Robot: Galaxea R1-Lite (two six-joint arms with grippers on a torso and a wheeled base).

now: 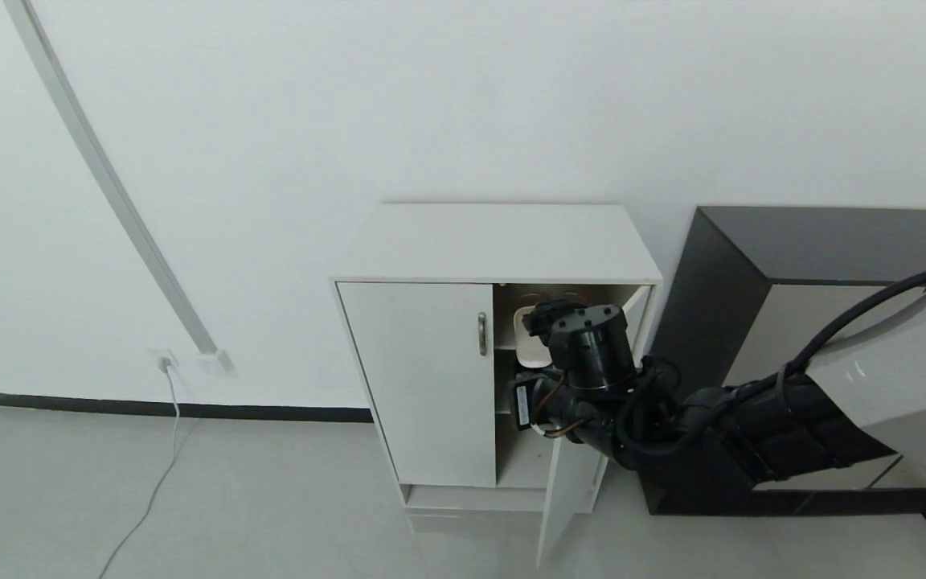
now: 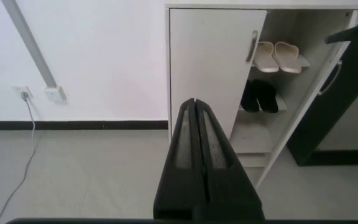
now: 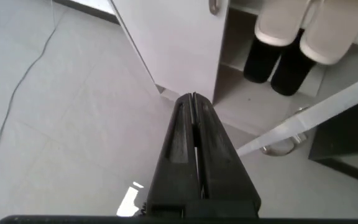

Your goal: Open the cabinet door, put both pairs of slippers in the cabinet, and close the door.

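Both slipper pairs shelved, cabinet door open
In the head view's centre the cabinet [image 1: 495, 241] has its right door [image 1: 571, 482] swung out; cream slippers [image 2: 283, 56] lie on the upper shelf [image 2: 304, 63], black slippers [image 2: 259, 96] on the shelf below. Left fingers [image 2: 185, 140] and right fingers [image 3: 180, 130] are pressed together, holding nothing

Head view: the right arm [image 1: 592, 362] lies across the open half of the cabinet [image 1: 495, 241] and covers most of the shelves. Of the white slippers [image 1: 528, 342], just a pale sliver shows beside it. The open door [image 1: 563, 490] is seen at a slant, and part of its face shows below the arm. The dark unit [image 1: 752, 241] alongside is cut by the right edge. The floor cable [image 1: 149, 498] runs out at the bottom edge. Right wrist view: the white slippers are cut by the top edge and overlap the upper ends of the black slippers [image 3: 272, 65]. The door handle [image 3: 214, 6] is clipped at the top.
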